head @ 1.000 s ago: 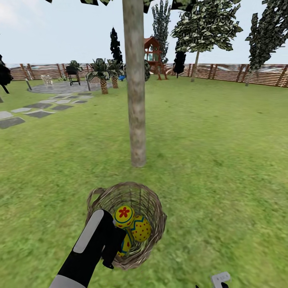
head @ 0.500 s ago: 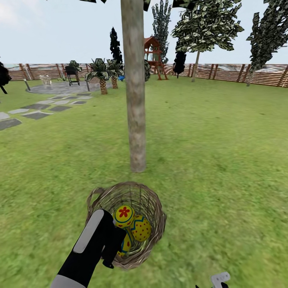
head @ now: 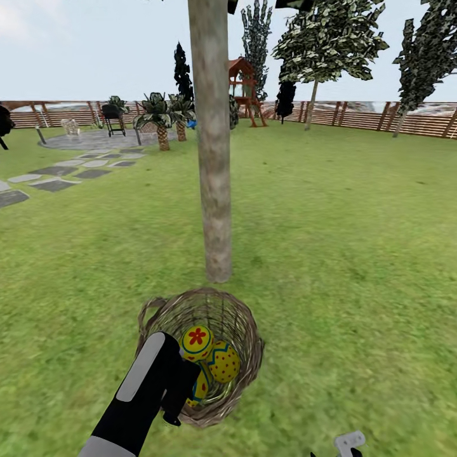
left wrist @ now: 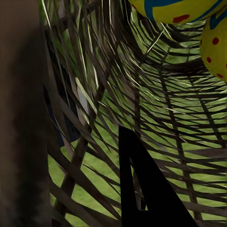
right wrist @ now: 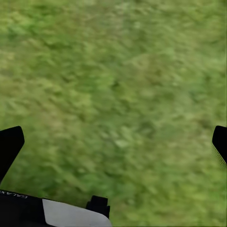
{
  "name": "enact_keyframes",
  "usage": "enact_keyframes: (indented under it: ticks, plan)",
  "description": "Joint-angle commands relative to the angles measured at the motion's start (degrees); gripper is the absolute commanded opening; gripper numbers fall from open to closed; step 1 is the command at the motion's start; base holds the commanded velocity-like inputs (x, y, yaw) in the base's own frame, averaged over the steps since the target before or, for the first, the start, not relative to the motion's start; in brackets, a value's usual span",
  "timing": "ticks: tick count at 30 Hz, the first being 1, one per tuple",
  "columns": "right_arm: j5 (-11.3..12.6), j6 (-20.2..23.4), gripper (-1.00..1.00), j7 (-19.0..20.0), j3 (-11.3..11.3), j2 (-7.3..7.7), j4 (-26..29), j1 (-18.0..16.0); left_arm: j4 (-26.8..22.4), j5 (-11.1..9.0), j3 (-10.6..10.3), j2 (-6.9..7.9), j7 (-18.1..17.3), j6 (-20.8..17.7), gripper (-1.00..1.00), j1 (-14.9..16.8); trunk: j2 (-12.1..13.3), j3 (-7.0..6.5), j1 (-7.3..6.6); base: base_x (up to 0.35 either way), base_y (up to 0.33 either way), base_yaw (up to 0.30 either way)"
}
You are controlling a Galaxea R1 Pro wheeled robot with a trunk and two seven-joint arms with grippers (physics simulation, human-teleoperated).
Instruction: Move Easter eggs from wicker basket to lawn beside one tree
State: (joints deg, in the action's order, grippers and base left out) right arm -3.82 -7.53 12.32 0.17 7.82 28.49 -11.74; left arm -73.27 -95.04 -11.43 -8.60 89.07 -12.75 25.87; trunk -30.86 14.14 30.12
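Wickerwork of the basket is held above the lawn in the head view, just at 6 o'clock of the tree, whose crown is cut off. Inside lie the Easter eggs: two in plain view, a third half hidden behind the left gripper, which covers the basket's 8 o'clock rim; its jaws' state I cannot tell. The right gripper hangs over bare grass, jaws spread wide, tips at the frame's edges.
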Motion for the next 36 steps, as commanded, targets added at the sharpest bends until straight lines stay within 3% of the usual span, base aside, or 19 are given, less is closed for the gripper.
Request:
enact_keyframes:
  ticks: [1,29,34,36]
  plan:
    - [-0.40,-0.21,1.00,0.08,0.01,0.01,-0.02,-0.04,-0.03,-0.14,0.01,-0.01,0.23,-0.87,-1.00,0.05,-0.08,0.09,0.05,0.337,0.000,0.000]
    - [-0.40,-0.30,1.00,0.08,0.01,0.08,-0.02,-0.04,-0.03,-0.14,0.01,-0.01,0.23,-0.84,-1.00,0.05,-0.08,0.09,0.05,0.337,0.000,0.000]
    - [-0.40,-0.30,1.00,0.08,0.01,0.09,-0.01,-0.04,-0.03,-0.14,-0.18,-0.10,0.23,-0.82,-1.00,0.05,-0.08,0.09,0.05,0.059,0.000,0.000]
    - [-0.40,-0.30,1.00,0.08,0.01,0.09,-0.02,-0.04,-0.03,-0.07,-1.31,-0.06,0.23,-0.79,-1.00,0.05,-0.08,0.09,0.05,0.001,0.000,0.000]
